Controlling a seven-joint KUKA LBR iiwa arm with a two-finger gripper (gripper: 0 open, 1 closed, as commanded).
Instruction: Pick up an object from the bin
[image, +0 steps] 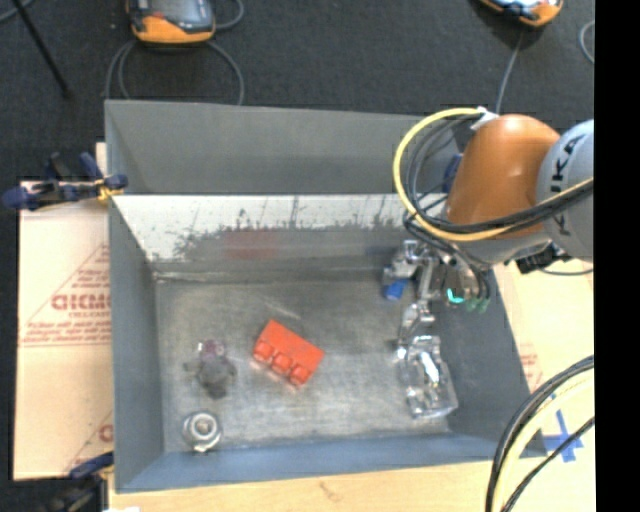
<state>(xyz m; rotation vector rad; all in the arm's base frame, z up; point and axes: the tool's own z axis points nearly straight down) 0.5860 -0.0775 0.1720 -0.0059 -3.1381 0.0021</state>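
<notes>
My gripper (421, 300) hangs over the right side of the bin, near the right wall. Just below it in the view lies a clear, shiny plastic thing (426, 383) in the front right corner; whether the gripper touches it I cannot tell. An orange-red block with ridged segments (287, 355) lies tilted in the middle of the floor, well to the gripper's left.
A small dark grey lump with a purple top (212, 367) lies left of the block. A round silver metal piece (202, 429) sits in the front left corner. The arm's orange cover and looped cables hang above the bin's right rear.
</notes>
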